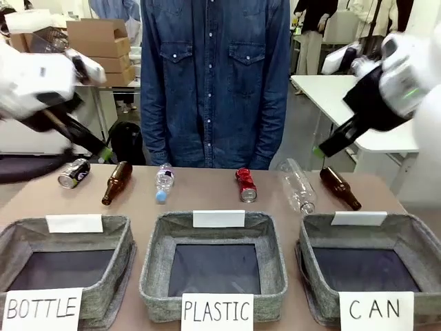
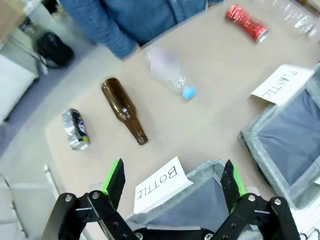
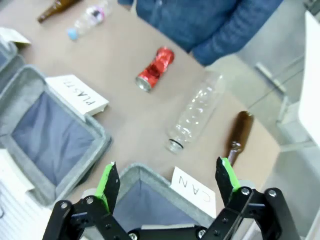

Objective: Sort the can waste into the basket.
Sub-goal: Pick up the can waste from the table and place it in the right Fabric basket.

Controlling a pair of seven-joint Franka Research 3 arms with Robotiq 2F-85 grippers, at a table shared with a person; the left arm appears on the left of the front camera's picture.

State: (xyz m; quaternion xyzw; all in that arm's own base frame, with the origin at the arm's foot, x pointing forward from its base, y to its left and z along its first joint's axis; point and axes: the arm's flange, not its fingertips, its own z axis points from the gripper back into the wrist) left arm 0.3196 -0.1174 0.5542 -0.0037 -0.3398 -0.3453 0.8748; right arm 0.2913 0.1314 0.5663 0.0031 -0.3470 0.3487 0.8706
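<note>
The red crushed can (image 1: 246, 184) (image 3: 155, 69) (image 2: 246, 22) lies at the table's far middle, in front of the person. Over at the far left lies the black can (image 1: 74, 173) (image 2: 76, 129), beside a brown bottle. The grey basket signed "CAN" (image 1: 308, 243) (image 3: 145, 175) stands at the near right with nothing in it. My left gripper (image 1: 103, 153) (image 2: 172, 182) hangs open high above the left end, holding nothing. My right gripper (image 1: 320, 150) (image 3: 167, 182) is open too, raised above the "CAN" basket's far rim.
Baskets signed "BOTTLE" (image 1: 117, 234) and "PLASTIC" (image 1: 155, 269) stand at the near left and middle. Brown bottles (image 1: 117, 182) (image 1: 340, 187) and clear plastic bottles (image 1: 164, 182) (image 1: 298, 185) lie in the far row among the cans. The person (image 1: 213, 76) stands close behind the table.
</note>
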